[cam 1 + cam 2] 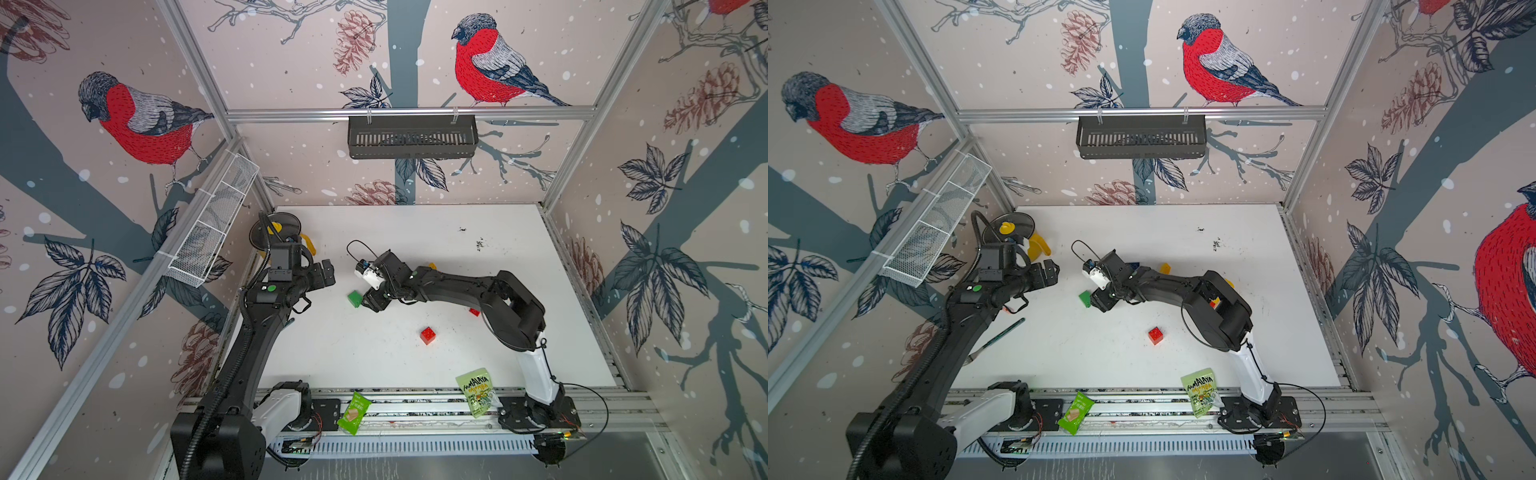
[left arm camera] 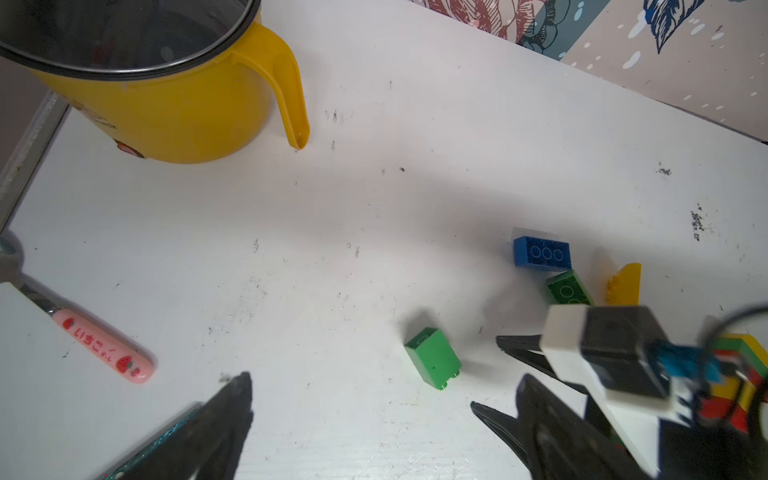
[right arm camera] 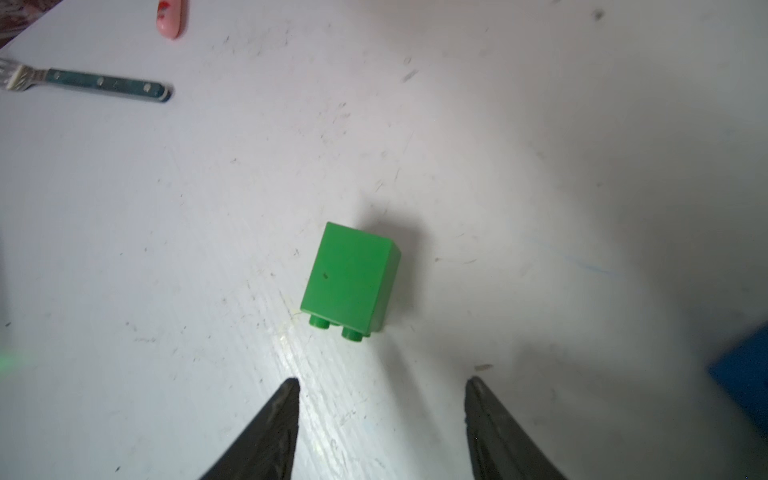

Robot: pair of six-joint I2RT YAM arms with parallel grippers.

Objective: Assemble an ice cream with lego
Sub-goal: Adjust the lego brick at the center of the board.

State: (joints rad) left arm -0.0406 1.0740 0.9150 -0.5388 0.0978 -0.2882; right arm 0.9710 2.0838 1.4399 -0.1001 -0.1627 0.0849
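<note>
Two snack packets lie on the near rail, small packet (image 1: 354, 412) and large packet (image 1: 478, 392). Lego on the table (image 1: 415, 232): toppled green brick (image 3: 351, 276), second green brick (image 2: 568, 289), one blue brick (image 2: 542, 252), one yellow wedge (image 2: 623, 284), one red cube (image 1: 428, 335) in the open. Right arm (image 1: 478, 286) stretches low across; right gripper (image 3: 382, 380), jaws apart, just short of the toppled green brick. Left gripper (image 1: 327, 274) hovers wide open.

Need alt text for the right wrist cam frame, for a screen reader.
A green lego brick lies on its side on the scuffed white table, studs facing the right gripper, whose jaws stand open just short of it, not touching. Farther off lie a fork with a dark handle and the tip of a pink handle.
</note>
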